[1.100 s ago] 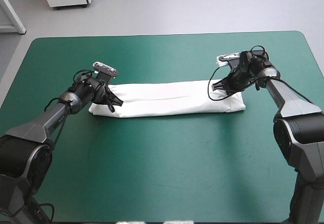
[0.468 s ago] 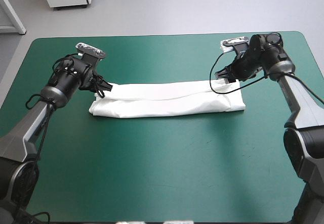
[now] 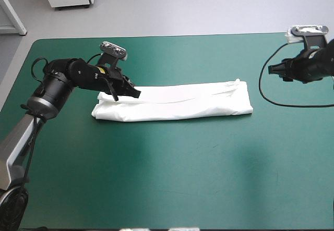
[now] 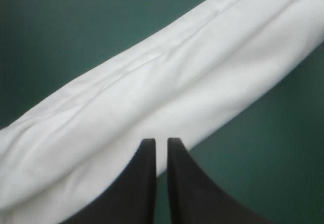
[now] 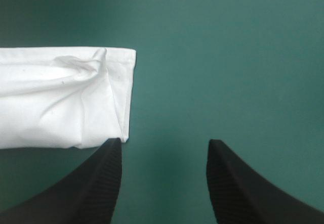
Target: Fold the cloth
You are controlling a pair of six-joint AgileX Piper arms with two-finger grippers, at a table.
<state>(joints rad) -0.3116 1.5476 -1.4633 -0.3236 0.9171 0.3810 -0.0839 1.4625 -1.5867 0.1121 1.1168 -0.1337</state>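
High view, T-shirt (image 3: 177,101): lay as a long folded band across the middle of the teal-green table (image 3: 167,179).
High view, left gripper (image 3: 134,93): hung over the band's left end.
High view, right gripper (image 3: 271,70): stood well apart from the band, near the table's right edge.
Left wrist view, left gripper (image 4: 157,142): black fingers were drawn almost together, a thin slit between them, tips over the T-shirt's (image 4: 177,82) edge.
Right wrist view, right gripper (image 5: 164,143): fingers were spread wide over bare cover; the T-shirt's (image 5: 50,102) end lay ahead, beside one finger.

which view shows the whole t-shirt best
The high view: the T-shirt lies there whole, a long folded strip with both ends in sight. The left wrist view shows only a stretch of it ahead of the left gripper; the right wrist view only one end, ahead of the open right gripper.
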